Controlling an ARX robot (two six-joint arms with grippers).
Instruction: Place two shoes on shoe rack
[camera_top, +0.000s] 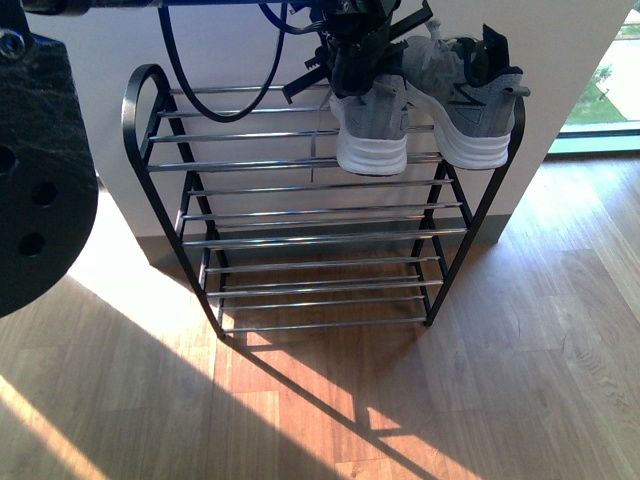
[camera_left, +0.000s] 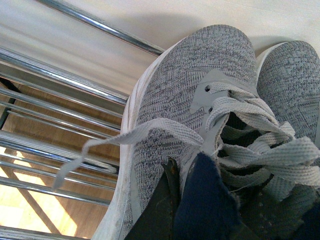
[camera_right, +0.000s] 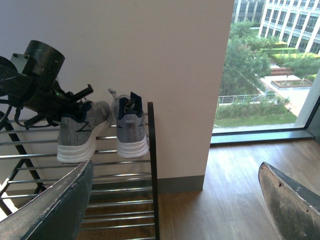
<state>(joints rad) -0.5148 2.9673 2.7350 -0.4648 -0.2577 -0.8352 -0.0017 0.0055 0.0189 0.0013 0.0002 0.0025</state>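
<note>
The shoe rack (camera_top: 300, 213) has a black frame and chrome rods and stands against a white wall. Two grey sneakers sit side by side at the right end of its top tier. My left gripper (camera_top: 352, 52) is shut on the heel collar of the left sneaker (camera_top: 372, 125); the other sneaker (camera_top: 470, 105) rests free beside it. The left wrist view shows the held sneaker (camera_left: 200, 100) over the rods (camera_left: 50, 75), one dark finger (camera_left: 162, 205) outside its navy lining. My right gripper (camera_right: 172, 200) is open and points level toward the rack from well back.
The lower tiers (camera_top: 320, 290) of the rack carry no shoes. A white wall (camera_right: 175, 75) backs the rack, with a floor-length window (camera_right: 265, 65) to its right. Wooden floor (camera_top: 500, 380) lies in front, striped by sunlight. A dark arm part (camera_top: 40, 180) fills the front view's left edge.
</note>
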